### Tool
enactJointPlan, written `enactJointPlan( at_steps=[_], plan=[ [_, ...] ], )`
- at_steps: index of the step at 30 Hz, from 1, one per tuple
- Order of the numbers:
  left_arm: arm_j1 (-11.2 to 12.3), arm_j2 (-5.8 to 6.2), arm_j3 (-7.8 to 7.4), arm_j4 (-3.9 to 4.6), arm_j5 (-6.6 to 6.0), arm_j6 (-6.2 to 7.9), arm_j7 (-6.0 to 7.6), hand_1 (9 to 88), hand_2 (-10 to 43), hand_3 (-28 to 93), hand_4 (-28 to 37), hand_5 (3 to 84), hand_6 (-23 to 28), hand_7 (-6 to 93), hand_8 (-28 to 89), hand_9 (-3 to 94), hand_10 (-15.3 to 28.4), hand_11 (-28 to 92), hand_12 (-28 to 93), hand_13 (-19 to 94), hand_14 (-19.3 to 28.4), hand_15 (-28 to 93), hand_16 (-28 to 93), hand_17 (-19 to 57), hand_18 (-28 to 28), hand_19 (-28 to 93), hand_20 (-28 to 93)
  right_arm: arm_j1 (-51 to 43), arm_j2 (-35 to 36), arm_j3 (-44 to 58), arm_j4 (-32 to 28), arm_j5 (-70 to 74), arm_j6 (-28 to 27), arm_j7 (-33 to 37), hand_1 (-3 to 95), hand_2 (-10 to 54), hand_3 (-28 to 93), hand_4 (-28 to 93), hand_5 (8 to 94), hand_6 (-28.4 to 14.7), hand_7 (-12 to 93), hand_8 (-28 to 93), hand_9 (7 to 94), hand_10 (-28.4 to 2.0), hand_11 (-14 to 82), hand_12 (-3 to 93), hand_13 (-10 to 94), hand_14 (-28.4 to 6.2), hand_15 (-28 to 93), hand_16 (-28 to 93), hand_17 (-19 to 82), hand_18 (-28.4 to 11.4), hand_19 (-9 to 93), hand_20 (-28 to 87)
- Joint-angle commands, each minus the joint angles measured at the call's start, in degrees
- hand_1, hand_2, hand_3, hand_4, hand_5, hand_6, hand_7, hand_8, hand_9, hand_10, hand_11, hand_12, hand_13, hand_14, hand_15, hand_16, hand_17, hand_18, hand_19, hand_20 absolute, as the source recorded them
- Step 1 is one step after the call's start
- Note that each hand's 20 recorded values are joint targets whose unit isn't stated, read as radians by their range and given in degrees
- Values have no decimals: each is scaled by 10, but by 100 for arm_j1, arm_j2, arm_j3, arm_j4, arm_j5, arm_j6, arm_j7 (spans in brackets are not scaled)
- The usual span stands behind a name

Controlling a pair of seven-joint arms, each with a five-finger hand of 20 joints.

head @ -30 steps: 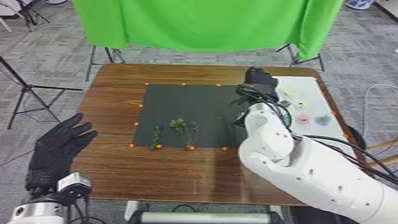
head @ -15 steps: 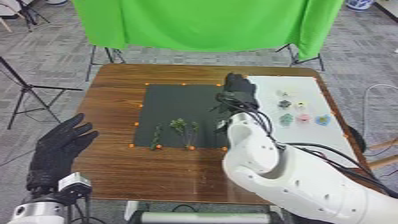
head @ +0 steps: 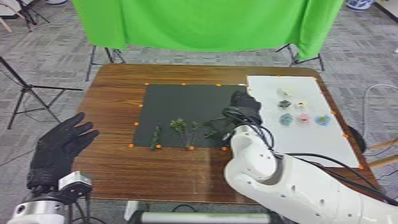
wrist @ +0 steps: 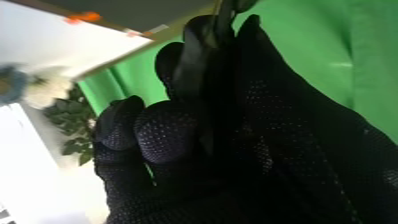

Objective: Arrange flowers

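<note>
Head view: my right hand point(head: 244, 102) is by the dark mat's point(head: 182, 100) right edge, and cables muddle the dark sprig point(head: 214, 129) beside it. The hand's closer to my end than a frame back. More sprigs point(head: 178, 126) lie on the mat, flowers point(head: 304, 118) on the white board point(head: 306, 140). Left hand's point(head: 58, 150) fingers are spread at the tabletop's point(head: 111, 165) left.

Right wrist view: fingers look like they're pinching a thin stem point(wrist: 219, 9), top cut off; the pale flower point(wrist: 44, 93) is blurry.
</note>
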Motion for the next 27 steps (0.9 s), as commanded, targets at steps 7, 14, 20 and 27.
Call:
enactJointPlan(
  at_steps=[7, 14, 20, 27],
  plan=[
    [33, -47, -5, 5, 26, -61, -61, 255, 46, 831, -188, 426, 117, 154, -99, 398, 204, 275, 96, 311, 274, 528, -104, -59, 237, 622, -54, -304, 197, 24, 329, 272, 74, 528, 503, -95, 834, -283, 911, -22, 172, 123, 718, -182, 475, 328, 650, -157, 913, 135, 310, -284, 932, 416],
    [58, -29, -6, -5, 29, -51, -38, 254, 46, 831, -187, 427, 117, 154, -99, 398, 203, 275, 96, 311, 274, 528, -104, -59, 237, 621, -55, -504, 230, 267, 150, 371, -161, 473, 475, -95, 817, -283, 914, -19, 192, 109, 723, -186, 537, 280, 665, -158, 915, 130, 323, -284, 932, 433],
    [95, 14, -7, -21, 18, -12, -20, 254, 47, 830, -187, 427, 117, 154, -99, 398, 204, 274, 96, 311, 274, 529, -104, -59, 238, 622, -54, -789, 198, 685, -148, 589, -736, 273, 348, -69, 842, -283, 914, -16, 194, 8, 718, -201, 587, 215, 669, -166, 915, 138, 327, -284, 932, 450],
    [120, 30, -19, -26, 20, -2, -14, 256, 47, 831, -188, 427, 117, 154, -100, 398, 201, 276, 97, 310, 273, 529, -105, -59, 237, 622, -55, -1039, 154, 952, -321, 666, -1077, 163, 290, -19, 835, -276, 911, -25, 198, -106, 716, -210, 580, 216, 663, -176, 916, 143, 322, -284, 932, 459]
  ],
)
